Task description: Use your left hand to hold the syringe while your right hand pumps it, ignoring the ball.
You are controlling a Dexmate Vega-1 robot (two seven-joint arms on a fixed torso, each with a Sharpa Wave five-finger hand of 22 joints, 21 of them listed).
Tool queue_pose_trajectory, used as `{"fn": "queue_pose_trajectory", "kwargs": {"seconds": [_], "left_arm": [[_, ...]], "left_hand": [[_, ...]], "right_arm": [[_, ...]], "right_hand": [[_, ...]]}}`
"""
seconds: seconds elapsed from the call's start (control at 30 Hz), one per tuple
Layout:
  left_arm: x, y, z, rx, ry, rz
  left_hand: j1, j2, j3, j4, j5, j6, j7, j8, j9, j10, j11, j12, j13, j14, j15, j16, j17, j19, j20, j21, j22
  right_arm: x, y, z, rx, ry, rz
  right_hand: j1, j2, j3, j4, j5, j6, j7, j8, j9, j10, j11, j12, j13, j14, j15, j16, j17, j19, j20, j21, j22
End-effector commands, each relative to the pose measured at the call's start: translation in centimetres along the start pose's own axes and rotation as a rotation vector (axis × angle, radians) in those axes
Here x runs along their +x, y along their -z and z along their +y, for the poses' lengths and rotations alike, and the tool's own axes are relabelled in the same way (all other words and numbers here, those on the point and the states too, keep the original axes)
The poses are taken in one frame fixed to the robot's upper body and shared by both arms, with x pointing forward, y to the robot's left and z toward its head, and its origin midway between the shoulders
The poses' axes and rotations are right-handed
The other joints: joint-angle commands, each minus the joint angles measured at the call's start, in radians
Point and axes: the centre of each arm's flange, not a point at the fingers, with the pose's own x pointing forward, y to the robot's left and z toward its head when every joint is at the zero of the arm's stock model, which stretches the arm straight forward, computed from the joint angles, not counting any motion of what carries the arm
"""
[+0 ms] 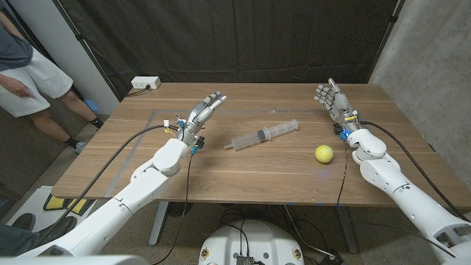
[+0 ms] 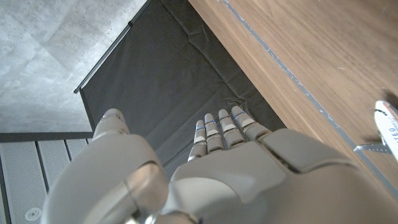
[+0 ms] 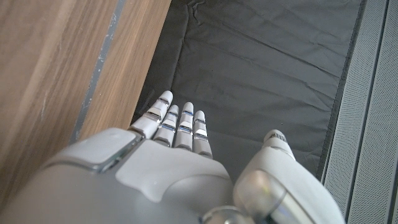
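1. Since the syringe [image 1: 263, 136] lies on its side near mid-table, untouched, you start from scratch: your left hand [image 1: 204, 112] stands at its 9 o'clock and your right hand [image 1: 332, 98] at its 2 o'clock, both released, fingers straight and holding nothing.
2. Judge it as light, stiff clear plastic, smooth and round, so it will likely roll or skid under a nudge. Wrap the left hand around the barrel near its middle, not the thin tip toward 8 o'clock.
3. The plunger end points toward 2 o'clock, facing your right hand; push there along the barrel's line.
4. The ball [image 1: 324, 153] sits at the syringe's 4 o'clock, apart from it; keep the right forearm above it.
5. The table [image 1: 243, 184] offers open wood on all sides, edges well away.
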Motion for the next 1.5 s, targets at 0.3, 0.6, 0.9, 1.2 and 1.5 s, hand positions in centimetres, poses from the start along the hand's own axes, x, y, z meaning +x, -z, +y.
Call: {"fn": "queue_pose_trajectory", "kwargs": {"seconds": [0.3, 0.6, 0.9, 1.2, 1.5], "left_arm": [[-2.8, -3.8, -0.1, 0.329, -0.003, 0.064], [-2.8, -4.3, -0.6, 0.536, -0.017, 0.055], [-2.5, -5.5, -1.3, 0.774, -0.048, 0.048], [-2.3, -5.7, -2.0, 0.901, -0.065, 0.052], [-1.8, -6.1, -2.5, 0.979, -0.020, 0.042]], "left_hand": [[0.018, 0.002, 0.002, -0.008, 0.000, 0.015, -0.005, 0.001, 0.005, 0.017, -0.005, 0.001, 0.005, 0.015, -0.001, -0.005, 0.004, 0.001, -0.001, -0.001, 0.001], [0.030, 0.003, 0.002, -0.013, -0.001, 0.023, -0.007, 0.000, 0.005, 0.023, -0.003, -0.001, 0.006, 0.012, 0.000, -0.010, 0.004, -0.002, -0.007, -0.004, 0.001], [0.041, 0.007, 0.003, -0.018, -0.003, 0.035, -0.017, 0.001, 0.005, 0.030, -0.019, -0.003, 0.006, 0.009, -0.004, -0.014, 0.004, -0.014, -0.013, -0.012, 0.002], [0.051, 0.011, 0.005, -0.021, -0.004, 0.043, -0.025, 0.000, 0.006, 0.040, -0.027, -0.002, 0.006, 0.016, -0.013, -0.015, 0.004, -0.012, -0.017, -0.013, 0.002], [0.068, 0.016, 0.008, -0.029, -0.004, 0.052, -0.029, -0.001, 0.006, 0.049, -0.029, -0.004, 0.007, 0.023, -0.014, -0.016, 0.003, 0.010, -0.010, -0.008, 0.001]], "right_arm": [[-1.1, -0.2, 1.0, -0.010, 0.005, -0.017], [-1.9, 0.2, 2.5, -0.010, 0.004, -0.023], [-2.8, 0.5, 3.2, 0.001, 0.009, -0.016], [-4.1, 0.3, 3.5, 0.003, 0.027, -0.013], [-4.9, 0.9, 4.0, 0.020, 0.034, -0.009]], "right_hand": [[0.008, 0.003, 0.001, -0.006, 0.004, 0.011, 0.006, -0.003, 0.002, 0.001, 0.004, 0.000, 0.004, 0.001, 0.004, -0.001, 0.003, 0.002, -0.014, -0.003, 0.003], [0.007, 0.004, 0.001, -0.006, 0.004, 0.011, 0.006, -0.004, 0.002, 0.003, 0.005, 0.000, 0.004, 0.005, 0.004, 0.000, 0.003, 0.004, -0.012, -0.005, 0.003], [0.006, 0.004, 0.000, -0.007, 0.004, 0.013, 0.005, -0.004, 0.002, 0.006, 0.005, 0.001, 0.004, 0.012, 0.004, 0.003, 0.004, 0.010, -0.011, -0.005, 0.003], [0.005, 0.005, -0.001, -0.007, 0.004, 0.017, 0.006, -0.003, 0.002, 0.012, 0.009, 0.002, 0.005, 0.017, 0.004, 0.003, 0.004, 0.017, -0.012, -0.005, 0.003], [0.006, 0.005, -0.002, -0.008, 0.004, 0.018, 0.005, -0.004, 0.002, 0.014, 0.007, 0.002, 0.005, 0.019, 0.004, 0.003, 0.004, 0.018, -0.011, -0.007, 0.003]]}}
